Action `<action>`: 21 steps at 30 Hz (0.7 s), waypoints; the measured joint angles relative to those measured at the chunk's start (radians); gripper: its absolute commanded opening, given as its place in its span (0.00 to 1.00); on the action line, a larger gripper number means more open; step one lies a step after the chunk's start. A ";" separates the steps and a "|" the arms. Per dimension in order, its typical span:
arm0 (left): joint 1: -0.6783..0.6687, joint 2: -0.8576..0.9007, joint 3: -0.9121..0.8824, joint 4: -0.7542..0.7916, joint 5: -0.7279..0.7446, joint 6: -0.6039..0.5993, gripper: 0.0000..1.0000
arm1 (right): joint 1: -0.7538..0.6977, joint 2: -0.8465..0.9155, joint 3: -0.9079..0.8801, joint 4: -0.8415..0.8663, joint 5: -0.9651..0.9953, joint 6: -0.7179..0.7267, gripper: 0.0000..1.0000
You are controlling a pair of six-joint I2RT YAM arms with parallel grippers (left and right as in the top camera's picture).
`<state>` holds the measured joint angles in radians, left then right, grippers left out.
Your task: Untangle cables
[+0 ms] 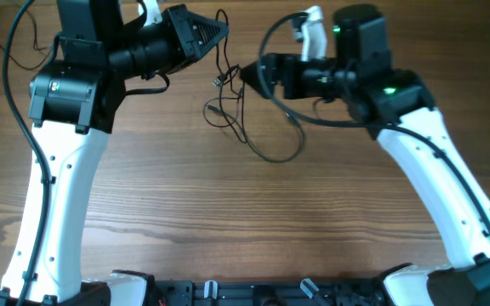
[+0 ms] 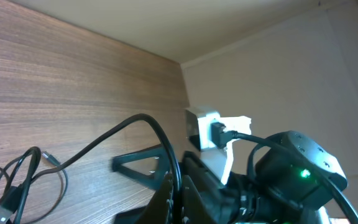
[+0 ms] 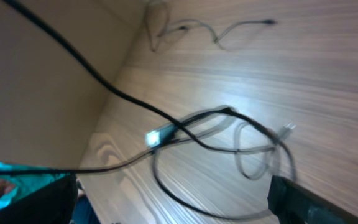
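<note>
My right gripper (image 1: 243, 75) sits just right of the cables (image 1: 228, 100), nearer than my left gripper (image 1: 225, 34). The loop trails toward the near edge. The right's open and empty, the left's shut; honestly can't tell if the left's holding anything.

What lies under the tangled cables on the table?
Bare table wood shows through the loops of the cables; nothing else is visible. Where strands meet the left hand and right hand, they are hidden.
</note>
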<state>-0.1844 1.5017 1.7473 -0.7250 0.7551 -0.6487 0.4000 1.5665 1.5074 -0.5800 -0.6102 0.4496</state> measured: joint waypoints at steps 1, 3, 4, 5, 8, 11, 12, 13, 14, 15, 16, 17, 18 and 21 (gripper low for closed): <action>-0.001 0.000 0.000 0.001 0.002 -0.001 0.04 | 0.018 0.007 0.000 0.019 0.003 0.018 1.00; -0.015 0.000 0.000 0.000 0.002 -0.009 0.04 | 0.056 0.027 0.000 0.045 0.043 0.064 1.00; -0.025 0.000 0.000 0.000 0.003 -0.015 0.04 | 0.068 0.038 0.000 0.051 0.073 0.080 1.00; -0.035 0.000 0.000 0.000 0.003 -0.032 0.04 | 0.075 0.054 0.000 0.065 0.100 0.097 1.00; -0.045 0.000 0.000 0.000 0.035 -0.065 0.04 | 0.076 0.098 0.000 0.130 0.140 0.113 1.00; -0.045 0.000 0.000 0.001 0.066 -0.080 0.04 | 0.076 0.126 0.000 0.177 0.183 0.122 1.00; -0.045 0.000 0.000 0.000 0.083 -0.092 0.04 | 0.076 0.126 0.000 0.176 0.208 0.123 1.00; -0.045 0.000 0.000 0.005 0.102 -0.101 0.04 | 0.077 0.126 0.000 0.153 0.259 0.126 1.00; -0.042 0.000 0.000 0.009 0.116 -0.104 0.04 | 0.077 0.126 0.001 0.105 0.325 0.139 1.00; -0.037 0.000 0.000 0.010 0.133 -0.106 0.04 | 0.075 0.127 0.002 0.052 0.402 0.164 1.00; -0.025 0.000 0.000 0.006 0.145 -0.109 0.04 | 0.066 0.127 0.002 -0.004 0.480 0.187 0.99; -0.001 0.000 0.000 -0.015 0.153 -0.113 0.04 | 0.049 0.128 0.002 -0.039 0.548 0.206 0.98; 0.027 0.000 0.000 -0.030 0.162 -0.114 0.04 | 0.021 0.130 0.002 -0.071 0.604 0.217 0.97; 0.132 -0.002 0.000 -0.104 0.173 -0.103 0.04 | -0.119 0.130 0.002 -0.134 0.683 0.235 0.97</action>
<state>-0.0525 1.4998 1.7477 -0.8291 0.9279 -0.7521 0.2810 1.6962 1.5093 -0.7143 0.0731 0.6849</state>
